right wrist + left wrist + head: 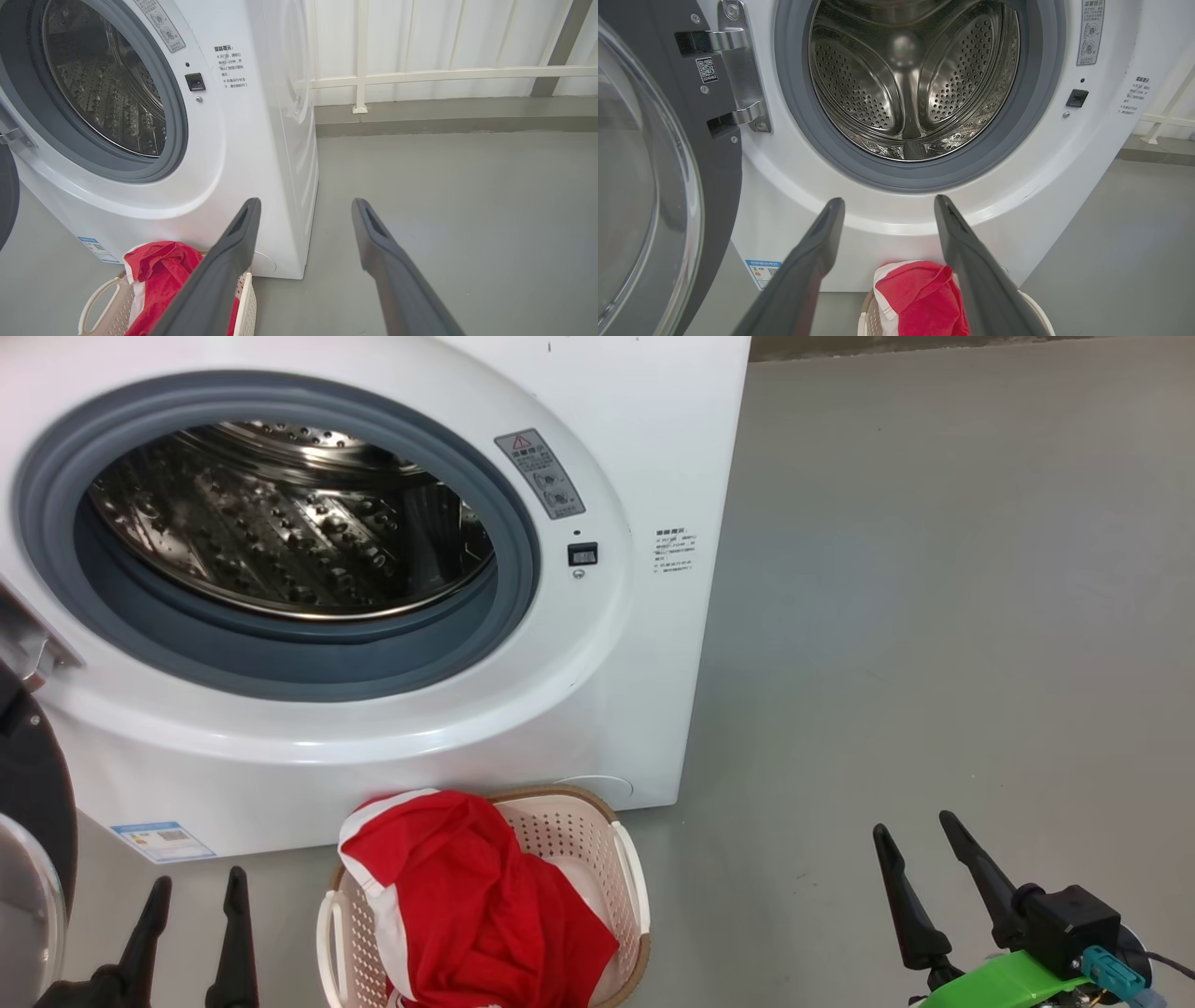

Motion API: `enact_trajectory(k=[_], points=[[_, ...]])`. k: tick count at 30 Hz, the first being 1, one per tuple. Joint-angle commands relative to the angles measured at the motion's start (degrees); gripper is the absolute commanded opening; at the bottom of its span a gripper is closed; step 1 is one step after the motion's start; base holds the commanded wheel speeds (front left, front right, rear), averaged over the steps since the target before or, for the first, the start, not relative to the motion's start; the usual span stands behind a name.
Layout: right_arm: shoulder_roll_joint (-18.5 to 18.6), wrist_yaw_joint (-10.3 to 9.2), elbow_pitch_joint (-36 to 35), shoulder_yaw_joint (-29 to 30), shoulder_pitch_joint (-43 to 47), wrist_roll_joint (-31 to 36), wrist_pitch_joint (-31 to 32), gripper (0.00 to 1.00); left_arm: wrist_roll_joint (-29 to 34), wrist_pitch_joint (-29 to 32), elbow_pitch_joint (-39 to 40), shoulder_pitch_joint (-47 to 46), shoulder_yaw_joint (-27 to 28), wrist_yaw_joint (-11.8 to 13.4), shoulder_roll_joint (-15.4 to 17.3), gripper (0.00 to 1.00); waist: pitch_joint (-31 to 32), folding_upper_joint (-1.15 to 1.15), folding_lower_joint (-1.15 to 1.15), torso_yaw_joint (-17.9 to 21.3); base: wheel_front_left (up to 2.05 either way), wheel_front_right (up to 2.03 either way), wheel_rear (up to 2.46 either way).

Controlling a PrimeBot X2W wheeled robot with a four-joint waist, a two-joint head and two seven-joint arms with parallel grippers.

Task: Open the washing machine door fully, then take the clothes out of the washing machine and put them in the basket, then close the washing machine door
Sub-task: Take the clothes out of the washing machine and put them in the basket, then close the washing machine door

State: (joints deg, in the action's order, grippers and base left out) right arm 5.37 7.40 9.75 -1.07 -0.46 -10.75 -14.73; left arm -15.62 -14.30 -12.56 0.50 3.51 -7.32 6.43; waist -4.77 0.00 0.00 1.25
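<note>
My left gripper (200,879) hangs low in front of the washing machine (597,691), fingers spread, holding nothing. My right gripper (913,824) sits off the machine's right front corner over the grey floor (934,616), also spread and holding nothing. The door (717,186) stands swung wide at the left of the machine's opening. The red clothes (467,905) lie heaped in the basket (574,831), just in front of the machine's base.

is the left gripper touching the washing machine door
Apart. In the head view a strip of grey floor shows between the left gripper and the washing machine door.
</note>
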Motion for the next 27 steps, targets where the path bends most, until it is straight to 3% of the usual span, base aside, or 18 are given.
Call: enact_trajectory(k=[1, 27], points=[[0.3, 0.09, -1.6, -1.3, 0.0, -0.4, -0.3, 1.0, 0.7, -0.7, 1.7, -0.5, 2.3, -0.2, 0.8, 1.0, 0.0, 0.0, 0.0, 0.0, 0.0, 0.0, 0.0], [0.2, 0.09, -1.4, -1.4, -0.5, -0.2, -0.3, 1.0, 2.6, -0.7, 1.5, -1.2, 2.3, -0.2, 0.2, 1.0, -0.3, 0.0, 0.0, 0.3, -0.05, 0.05, 0.0]])
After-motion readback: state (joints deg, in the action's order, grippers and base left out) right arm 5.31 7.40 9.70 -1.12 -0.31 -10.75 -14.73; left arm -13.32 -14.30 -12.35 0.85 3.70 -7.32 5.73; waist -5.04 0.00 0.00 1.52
